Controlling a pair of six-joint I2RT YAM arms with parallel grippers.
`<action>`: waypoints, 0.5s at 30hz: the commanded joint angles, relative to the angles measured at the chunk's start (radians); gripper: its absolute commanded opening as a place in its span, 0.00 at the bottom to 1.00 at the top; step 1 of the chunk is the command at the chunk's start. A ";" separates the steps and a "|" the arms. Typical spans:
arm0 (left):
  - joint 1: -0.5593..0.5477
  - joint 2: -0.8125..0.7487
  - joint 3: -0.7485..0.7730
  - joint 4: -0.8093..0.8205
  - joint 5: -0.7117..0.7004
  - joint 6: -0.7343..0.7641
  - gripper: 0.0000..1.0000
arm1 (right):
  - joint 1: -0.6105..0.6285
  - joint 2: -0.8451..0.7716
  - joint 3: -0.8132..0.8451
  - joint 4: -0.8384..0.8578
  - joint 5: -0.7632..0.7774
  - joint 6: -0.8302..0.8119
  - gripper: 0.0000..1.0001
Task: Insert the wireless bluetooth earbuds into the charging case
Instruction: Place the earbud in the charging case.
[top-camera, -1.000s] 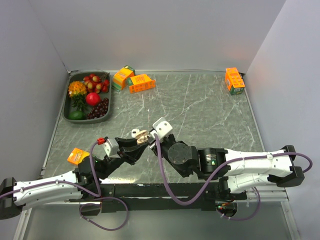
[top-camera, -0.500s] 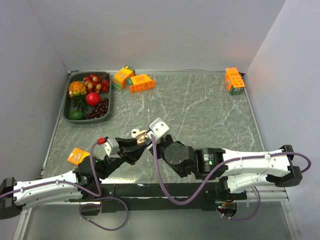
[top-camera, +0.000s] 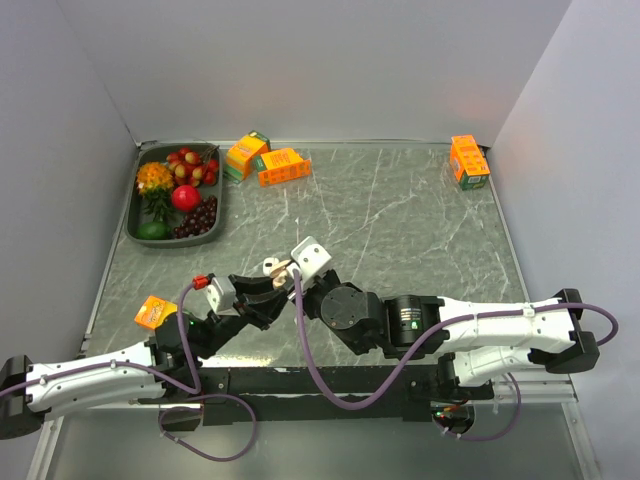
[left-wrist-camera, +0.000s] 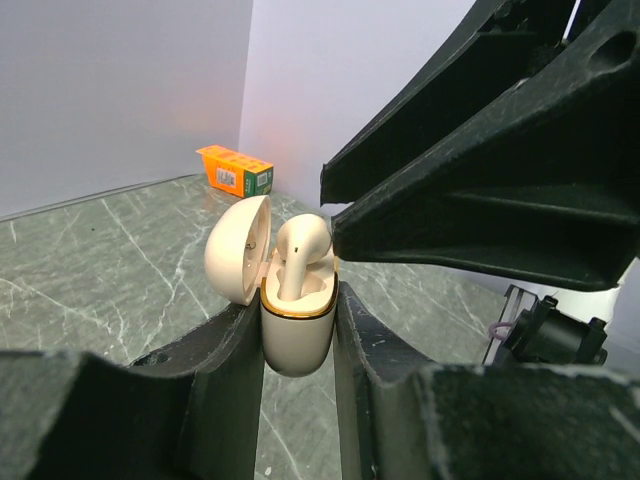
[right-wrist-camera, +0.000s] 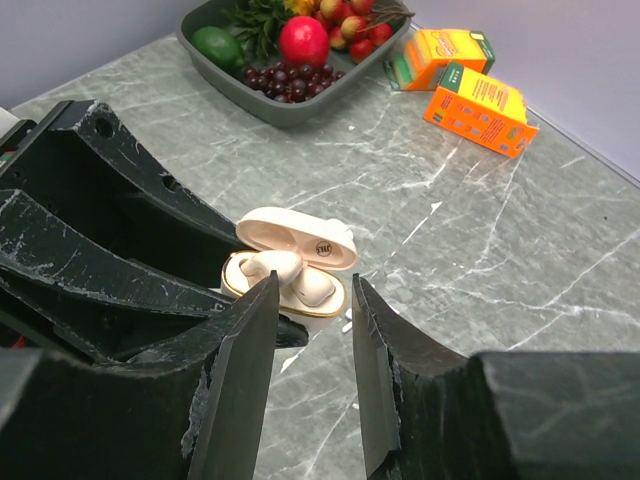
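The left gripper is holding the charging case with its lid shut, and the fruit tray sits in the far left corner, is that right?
Not quite. The lid is open, tipped back, with an earbud standing in the charging case; the left wrist view shows it. The left gripper does hold the case, and the fruit tray is in the far left corner.
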 joint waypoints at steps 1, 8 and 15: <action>-0.004 -0.013 0.003 0.041 0.009 -0.013 0.01 | -0.004 0.001 0.050 0.006 0.001 0.001 0.43; -0.004 -0.016 0.001 0.037 0.008 -0.016 0.01 | -0.004 -0.006 0.050 0.020 0.001 -0.005 0.43; -0.006 -0.017 -0.003 0.037 0.000 -0.016 0.01 | -0.004 -0.036 0.050 0.024 0.026 -0.005 0.48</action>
